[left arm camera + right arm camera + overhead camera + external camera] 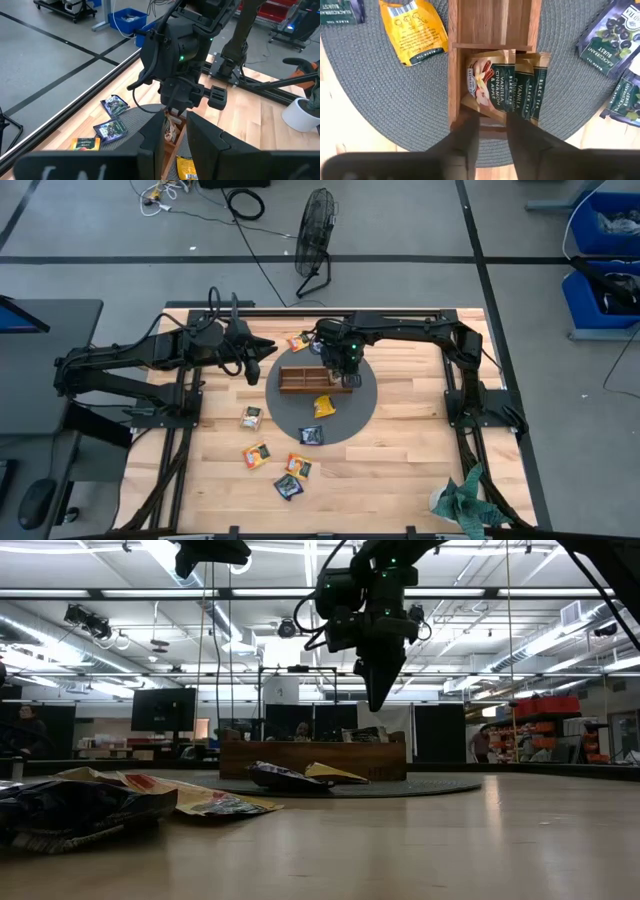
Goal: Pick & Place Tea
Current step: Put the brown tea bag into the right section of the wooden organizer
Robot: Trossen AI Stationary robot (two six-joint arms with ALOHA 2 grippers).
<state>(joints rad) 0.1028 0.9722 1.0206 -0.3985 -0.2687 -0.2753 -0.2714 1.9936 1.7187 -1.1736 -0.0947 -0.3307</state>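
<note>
Now right hand slightly spread above tray, vanilla sachets in end compartment, left hand state unclear.

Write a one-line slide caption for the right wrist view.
Right hand hovers open over vanilla tea sachets stacked in the wooden tray's end compartment.
</note>
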